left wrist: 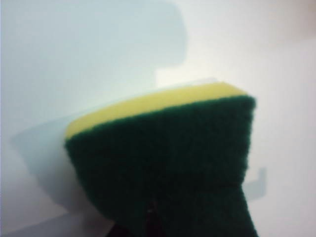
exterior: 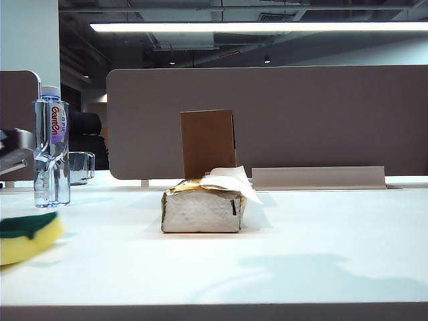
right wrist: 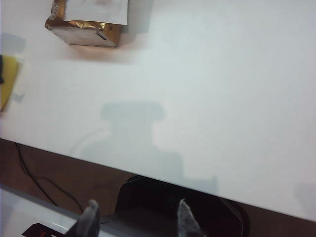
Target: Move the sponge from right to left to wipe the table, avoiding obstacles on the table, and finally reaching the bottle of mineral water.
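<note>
The sponge [left wrist: 163, 148], yellow foam with a dark green top, fills the left wrist view, pinched in my left gripper [left wrist: 148, 223], whose jaws are hidden behind it. In the exterior view the sponge [exterior: 25, 239] sits low over the white table [exterior: 301, 247] at the far left, in front of the mineral water bottle [exterior: 51, 147]. Mid-table stands the silvery tissue pack [exterior: 202, 208], and the brown cardboard box [exterior: 208, 142] is upright behind it. My right gripper [right wrist: 137, 222] is open and empty, off the table's front edge. That view also shows the tissue pack [right wrist: 85, 30] and the sponge [right wrist: 7, 81].
A short clear glass cup [exterior: 81, 167] stands just behind and right of the bottle. A grey partition [exterior: 301, 120] and a low grey tray [exterior: 319, 177] line the back. A grey arm part [exterior: 13, 152] shows at the left edge. Cables [right wrist: 29, 173] hang below the front edge.
</note>
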Controlling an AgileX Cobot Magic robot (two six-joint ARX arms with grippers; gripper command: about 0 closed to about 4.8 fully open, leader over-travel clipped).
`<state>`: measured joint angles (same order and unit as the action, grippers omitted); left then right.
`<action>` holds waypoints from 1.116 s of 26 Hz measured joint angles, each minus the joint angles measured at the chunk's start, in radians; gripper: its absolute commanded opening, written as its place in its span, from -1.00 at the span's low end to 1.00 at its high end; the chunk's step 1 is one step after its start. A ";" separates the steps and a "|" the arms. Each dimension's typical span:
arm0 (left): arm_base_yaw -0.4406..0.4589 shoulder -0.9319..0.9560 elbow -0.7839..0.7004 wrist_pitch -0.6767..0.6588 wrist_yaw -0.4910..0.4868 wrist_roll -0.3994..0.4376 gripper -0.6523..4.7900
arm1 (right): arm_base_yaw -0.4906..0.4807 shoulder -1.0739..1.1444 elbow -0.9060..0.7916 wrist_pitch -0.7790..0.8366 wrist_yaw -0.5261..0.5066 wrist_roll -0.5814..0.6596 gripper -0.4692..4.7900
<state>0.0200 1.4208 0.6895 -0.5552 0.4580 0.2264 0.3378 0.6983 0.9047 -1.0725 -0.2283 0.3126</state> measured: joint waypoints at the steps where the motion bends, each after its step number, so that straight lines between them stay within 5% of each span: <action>1: 0.017 -0.010 0.000 -0.008 -0.007 0.006 -0.78 | 0.000 0.000 0.000 0.000 0.000 0.000 -0.04; 29: 0.236 -0.050 -0.003 -0.103 0.010 0.072 -0.78 | 0.000 0.000 0.000 0.037 -0.301 0.000 -0.04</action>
<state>0.2562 1.3708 0.6868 -0.6582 0.4675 0.2989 0.3378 0.6979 0.9047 -1.0351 -0.5293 0.3126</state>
